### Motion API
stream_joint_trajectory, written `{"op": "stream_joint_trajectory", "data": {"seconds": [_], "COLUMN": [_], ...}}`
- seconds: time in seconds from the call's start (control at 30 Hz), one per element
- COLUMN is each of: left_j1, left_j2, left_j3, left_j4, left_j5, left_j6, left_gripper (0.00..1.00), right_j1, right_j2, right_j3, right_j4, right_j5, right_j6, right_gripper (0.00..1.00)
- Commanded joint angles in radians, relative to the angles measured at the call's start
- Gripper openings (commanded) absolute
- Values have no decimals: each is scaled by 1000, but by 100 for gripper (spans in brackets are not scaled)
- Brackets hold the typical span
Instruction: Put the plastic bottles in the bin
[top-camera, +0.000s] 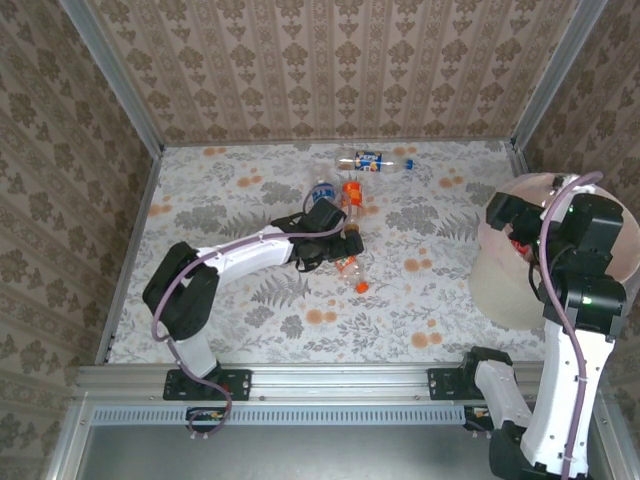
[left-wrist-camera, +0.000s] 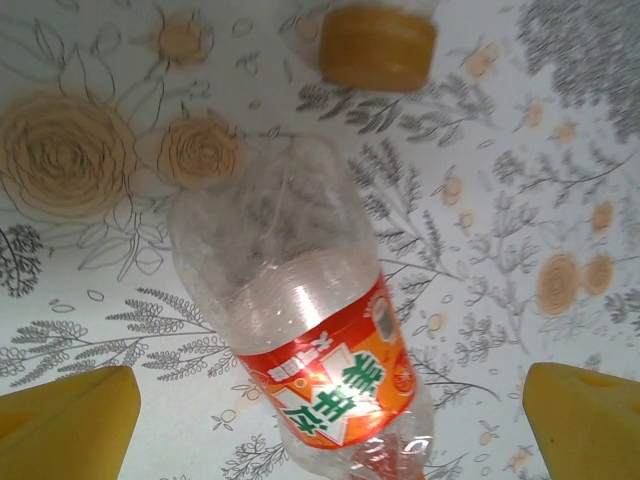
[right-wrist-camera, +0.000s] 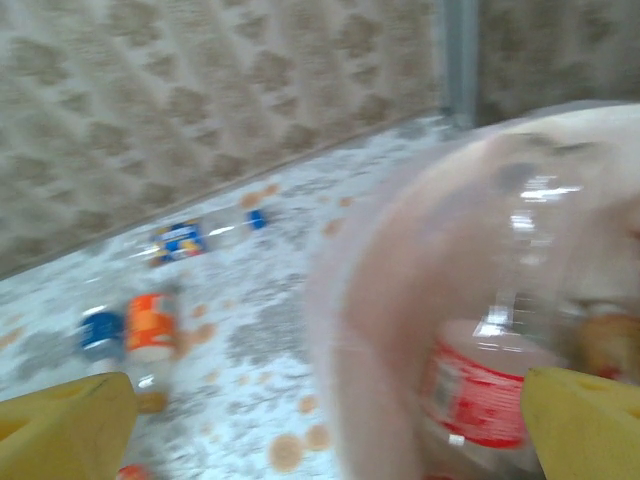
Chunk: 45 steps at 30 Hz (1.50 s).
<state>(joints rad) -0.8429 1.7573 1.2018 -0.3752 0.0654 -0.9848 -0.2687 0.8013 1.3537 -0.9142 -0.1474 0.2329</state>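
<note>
The left gripper (left-wrist-camera: 325, 425) hung spread wide over the flowered table (top-camera: 230, 200). Its yellow fingers (left-wrist-camera: 75, 415) stood one on each side of a clear orange-labelled bottle (left-wrist-camera: 300, 300) and touched neither side of it. That bottle lay on its side near the middle of the table. Its label was orange-red with a white patch and carried large green Chinese characters, though the brand could not be made out. Just beyond it sat the orange cap (left-wrist-camera: 378, 45) of another bottle.

The right gripper (right-wrist-camera: 325, 425) was also spread wide and held nothing, poised at the rim of the bin (top-camera: 510, 285) on the right side of the table. Inside the pale pink liner (right-wrist-camera: 400, 250) lay a red-labelled bottle (right-wrist-camera: 478, 392), its white print too blurred to read.

More bottles lay on the table, well apart from the bin. A blue-labelled bottle (top-camera: 370, 160) with a blue cap was near the far wall. Nearer the middle lay another blue-labelled bottle (top-camera: 322, 190), and just beside it one with an orange label (top-camera: 350, 192). Their lettering was too small to tell.
</note>
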Motion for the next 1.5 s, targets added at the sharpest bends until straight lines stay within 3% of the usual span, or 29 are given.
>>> {"op": "stream_joint_trajectory", "data": {"seconds": [0.0,0.23,0.47,0.6,0.87,1.07,1.47], "left_j1": [-2,1,8,10,37,64,112], "left_j2": [27,93,159,192,200,154,35], "left_j3": [28,64,126,146,109,45,-78], "left_j4": [-34,-43,-60,-78,-7,143,423], "left_j5": [36,56,41,7,16,70,180], "left_j6": [-36,-67,-71,-70,-94,-84,-9], "left_gripper": [100,100,100,94,74,60,53], "right_j1": [67,254,430,490,538,559,566], "right_j2": [-25,-13,50,61,84,83,105], "right_j3": [-51,-214,-240,-262,-309,-354,-376], "right_j4": [140,408,394,407,437,495,572], "right_j5": [-245,-336,-198,-169,-149,-141,-145], "right_j6": [57,169,131,123,115,131,155], "right_gripper": [100,100,100,100,100,100,100]}}
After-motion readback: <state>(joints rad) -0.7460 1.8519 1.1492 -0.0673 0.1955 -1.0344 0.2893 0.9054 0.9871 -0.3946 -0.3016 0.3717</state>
